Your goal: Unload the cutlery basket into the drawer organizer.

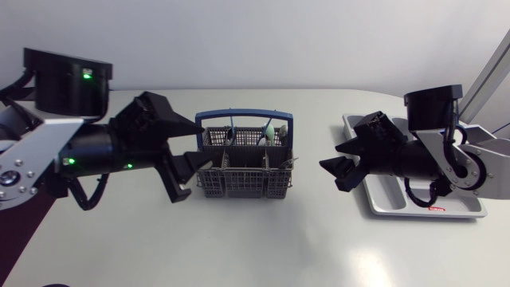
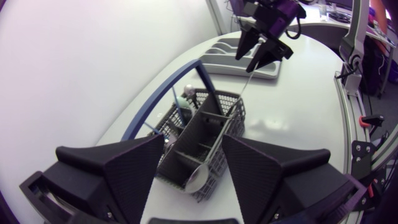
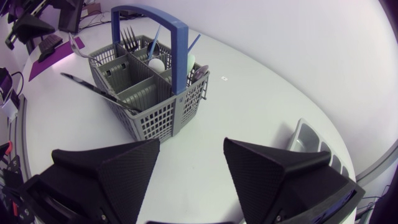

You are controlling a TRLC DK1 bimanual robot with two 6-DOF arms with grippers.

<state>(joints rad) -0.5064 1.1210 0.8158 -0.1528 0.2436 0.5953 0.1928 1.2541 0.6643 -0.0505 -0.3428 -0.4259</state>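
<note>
Cutlery basket [image 1: 245, 171] sits mid-table [image 1: 263, 247], right at my left end effector [image 1: 194, 159], whose fingers are spread wide. In the left wrist view the basket's near end shows between them, though I can't tell whether either finger touches the mesh. Straight ahead in the nearest compartment there's a spoon [image 2: 198, 177], bowl up and tipped against the wall. Beyond it the blue handle [image 2: 168, 93] arches along the basket's long axis. That axis runs across the table from my left arm toward my right, dead in line with my left fingers. So the left arm is clearly the nearer one. Most of the cutlery stands roughly upright, long axes pointing up out of the compartments, which to me calls for a grab from above rather than from the end. One knife [image 3: 99, 90] breaks the pattern, lying slanted across the rim and poking out past the basket's side. Further on, my right end effector [image 1: 335, 167] hangs open and empty, apart from the basket's far end and facing it. Last, under that arm, the drawer organizer [image 1: 382, 191] lies at the table's far right.
</note>
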